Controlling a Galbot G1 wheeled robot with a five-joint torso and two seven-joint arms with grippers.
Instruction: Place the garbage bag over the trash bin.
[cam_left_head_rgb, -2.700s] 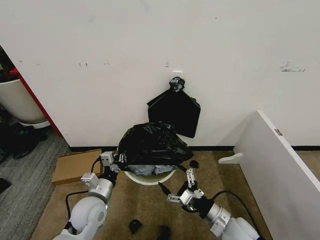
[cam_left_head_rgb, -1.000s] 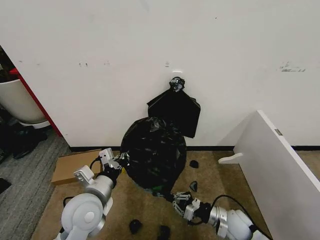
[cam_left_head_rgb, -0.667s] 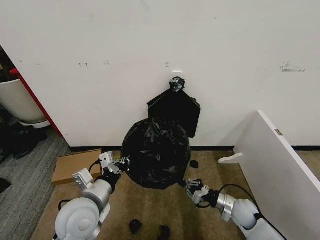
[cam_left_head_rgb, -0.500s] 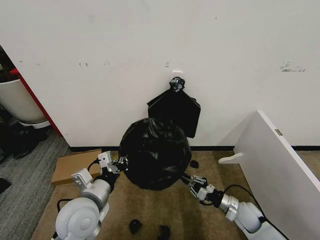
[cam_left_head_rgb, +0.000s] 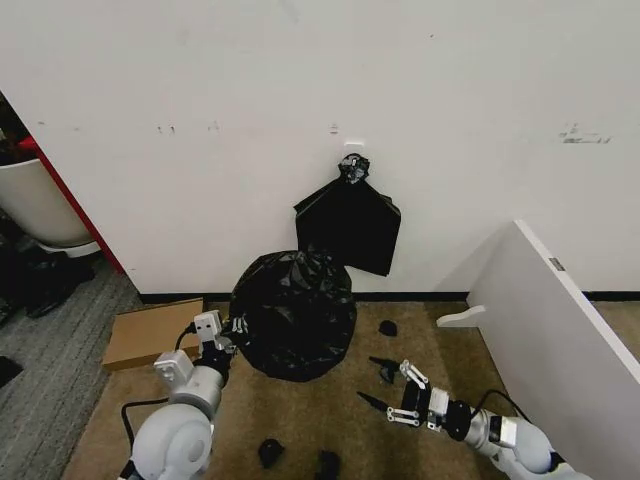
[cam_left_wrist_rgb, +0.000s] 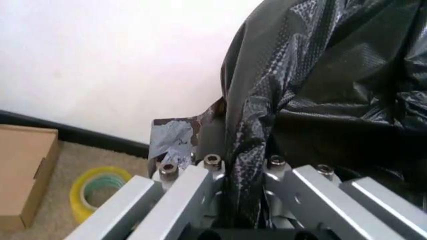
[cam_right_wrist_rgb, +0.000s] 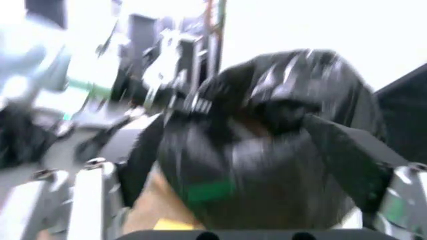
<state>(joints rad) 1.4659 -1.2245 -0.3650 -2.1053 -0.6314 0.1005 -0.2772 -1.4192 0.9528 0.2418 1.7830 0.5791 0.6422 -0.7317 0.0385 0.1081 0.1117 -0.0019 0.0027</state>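
Note:
The glossy black garbage bag (cam_left_head_rgb: 292, 315) stands as a crinkled mound against the wall, and the trash bin is hidden beneath it. My left gripper (cam_left_head_rgb: 226, 336) sits at the bag's left lower side, shut on a fold of the plastic. The left wrist view shows that fold of the garbage bag (cam_left_wrist_rgb: 243, 165) pinched between the fingers (cam_left_wrist_rgb: 193, 190). My right gripper (cam_left_head_rgb: 377, 383) hovers well above the carpet, right of and in front of the bag, open and holding nothing. In the blurred right wrist view the garbage bag (cam_right_wrist_rgb: 267, 165) lies ahead of it.
A flat folded black bag bundle (cam_left_head_rgb: 347, 220) hangs on the wall behind. A cardboard box (cam_left_head_rgb: 150, 330) lies left and a white board (cam_left_head_rgb: 560, 330) leans right. Black scraps (cam_left_head_rgb: 387, 327) (cam_left_head_rgb: 270, 452) dot the carpet. A yellow tape roll (cam_left_wrist_rgb: 100, 192) lies near the left gripper.
The bag has come down over the bin, hiding its white rim. My right gripper has let go and drawn back to the right front. The left gripper keeps its hold.

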